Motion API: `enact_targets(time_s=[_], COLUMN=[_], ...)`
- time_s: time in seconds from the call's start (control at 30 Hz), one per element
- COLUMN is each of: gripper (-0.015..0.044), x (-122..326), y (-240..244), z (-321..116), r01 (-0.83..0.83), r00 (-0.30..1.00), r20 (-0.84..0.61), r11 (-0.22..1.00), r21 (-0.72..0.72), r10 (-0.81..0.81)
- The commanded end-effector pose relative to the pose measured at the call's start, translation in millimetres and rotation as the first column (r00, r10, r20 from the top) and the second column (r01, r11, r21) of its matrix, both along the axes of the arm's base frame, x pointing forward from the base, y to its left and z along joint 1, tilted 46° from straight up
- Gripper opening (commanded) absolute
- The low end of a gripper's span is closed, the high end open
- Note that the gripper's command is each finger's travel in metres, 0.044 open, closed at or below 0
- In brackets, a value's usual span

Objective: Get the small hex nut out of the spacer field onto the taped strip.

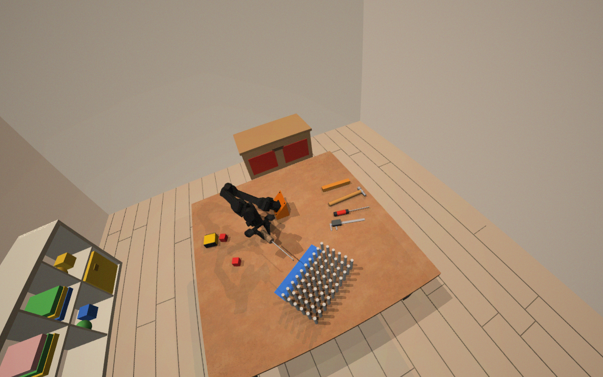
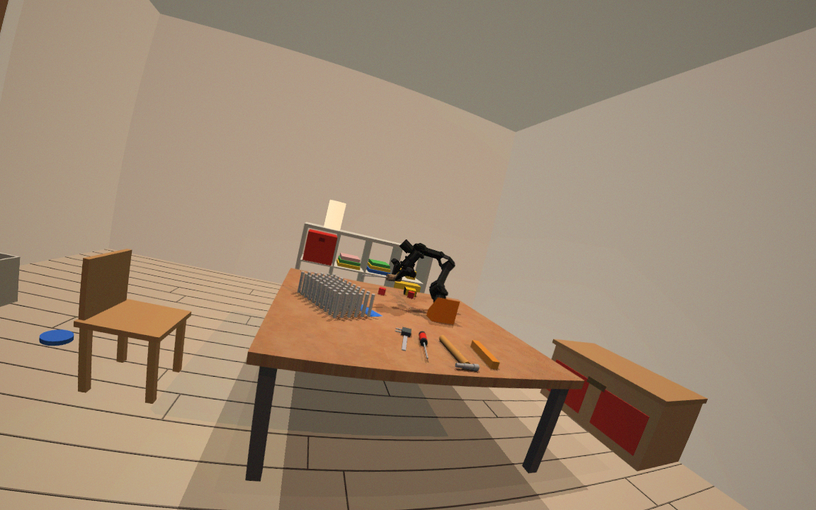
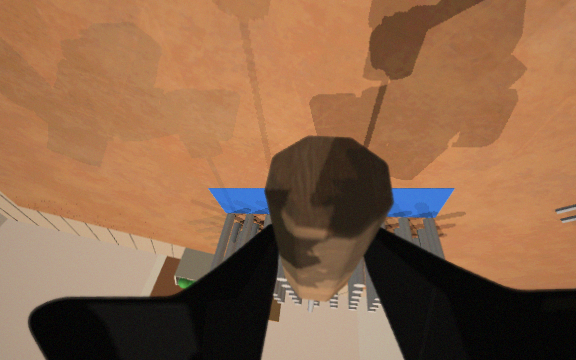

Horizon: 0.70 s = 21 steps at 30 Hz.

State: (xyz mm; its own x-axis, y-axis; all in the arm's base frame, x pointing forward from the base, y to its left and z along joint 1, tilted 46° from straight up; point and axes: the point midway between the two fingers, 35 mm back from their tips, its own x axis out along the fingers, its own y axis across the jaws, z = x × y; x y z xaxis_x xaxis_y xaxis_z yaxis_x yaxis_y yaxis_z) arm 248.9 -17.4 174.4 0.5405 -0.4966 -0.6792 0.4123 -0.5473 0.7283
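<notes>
My gripper (image 1: pixel 267 236) (image 2: pixel 392 277) (image 3: pixel 318 231) is shut on the wooden handle (image 3: pixel 328 185) of a tool with a long thin metal shaft (image 1: pixel 282 250). The tool is held above the table, its shaft pointing toward the spacers; its tip shape is too small to tell. The standing metal spacers (image 1: pixel 314 286) (image 2: pixel 335 297) (image 3: pixel 430 240) appear upright in rows. The blue taped strip (image 1: pixel 289 275) (image 2: pixel 371 313) (image 3: pixel 418 200) lies along their near side. The hex nut cannot be made out in any view; the handle hides part of the strip in the wrist view.
A caliper (image 1: pixel 336 222) (image 2: pixel 405 332), a red-handled screwdriver (image 1: pixel 341 212) (image 2: pixel 423 339), a hammer (image 1: pixel 345 197) (image 2: pixel 453 350) and an orange bar (image 1: pixel 335 185) (image 2: pixel 484 354) lie to one side. An orange wedge block (image 1: pixel 282 210) (image 2: pixel 443 312) stands by the arm's base. Red cubes (image 1: pixel 235 261) and a yellow block (image 1: pixel 210 239) lie opposite.
</notes>
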Motion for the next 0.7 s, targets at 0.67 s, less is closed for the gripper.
enact_targets(time_s=[0.67], gripper=[0.0], x=[-13], y=[-78], z=[95], r01=[0.463], r00=[0.726], r20=[0.506], r11=[0.875], r21=[0.143], r10=[-0.467])
